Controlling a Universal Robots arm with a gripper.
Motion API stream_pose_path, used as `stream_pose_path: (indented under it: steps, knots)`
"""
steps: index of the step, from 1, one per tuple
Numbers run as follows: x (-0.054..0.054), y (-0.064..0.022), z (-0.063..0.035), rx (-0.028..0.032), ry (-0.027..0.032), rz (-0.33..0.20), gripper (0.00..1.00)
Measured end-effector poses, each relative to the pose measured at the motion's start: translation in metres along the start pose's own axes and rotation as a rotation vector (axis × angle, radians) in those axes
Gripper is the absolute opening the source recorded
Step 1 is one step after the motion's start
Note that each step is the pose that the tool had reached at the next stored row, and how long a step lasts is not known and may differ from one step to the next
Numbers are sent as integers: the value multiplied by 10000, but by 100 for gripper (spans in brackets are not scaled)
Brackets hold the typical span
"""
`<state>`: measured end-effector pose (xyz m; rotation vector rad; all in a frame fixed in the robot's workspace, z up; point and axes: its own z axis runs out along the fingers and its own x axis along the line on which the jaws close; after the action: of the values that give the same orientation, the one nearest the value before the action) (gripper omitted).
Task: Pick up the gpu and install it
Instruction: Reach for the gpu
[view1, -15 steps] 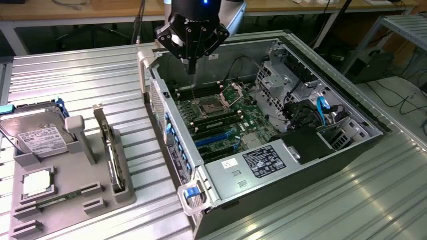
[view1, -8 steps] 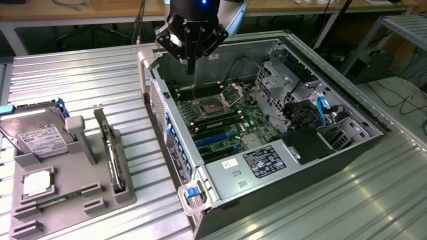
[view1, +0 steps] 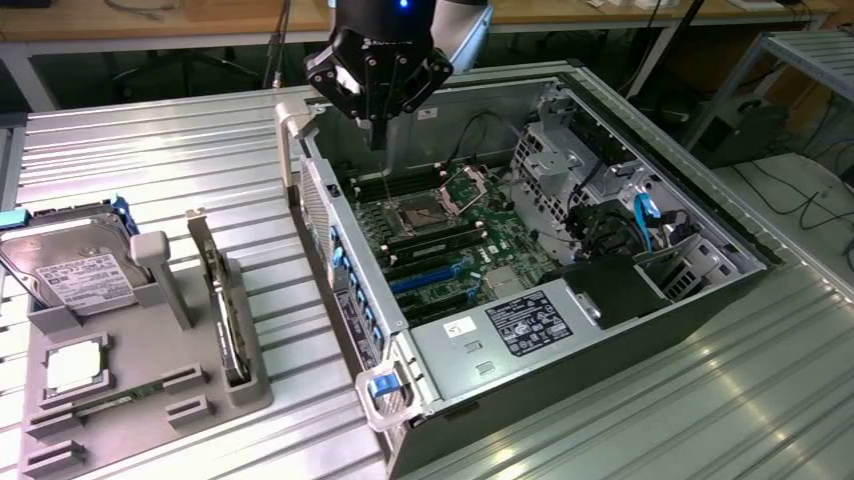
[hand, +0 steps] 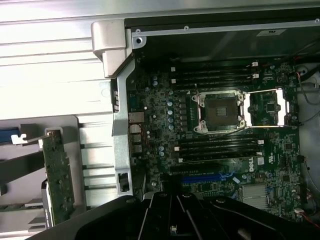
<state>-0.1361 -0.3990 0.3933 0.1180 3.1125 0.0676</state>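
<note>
The gpu (view1: 230, 318) stands on its long edge in a slot of the grey holder (view1: 140, 395) at the exterior view's left, its silver bracket end pointing away from the camera. In the wrist view the gpu (hand: 58, 175) appears as a green board beside the case wall. My gripper (view1: 378, 138) hangs above the far corner of the open computer case (view1: 561, 330), well apart from the gpu. Its fingers are shut with nothing between them. The gripper's (hand: 173, 227) dark body looks down on the motherboard (hand: 225, 150).
A silver hard drive (view1: 74, 272) and a small square CPU chip (view1: 74, 365) also sit in the holder. Inside the case are the open CPU socket (view1: 427, 212), a blue slot (view1: 437, 280), a drive cage and cables (view1: 641, 225). Ribbed metal table (view1: 160, 150) surrounds everything.
</note>
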Motion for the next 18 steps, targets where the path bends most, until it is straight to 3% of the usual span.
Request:
stream_pose_path:
  steps: [18]
  knots:
    - [71, -6, -2, 0, 0, -1, 11]
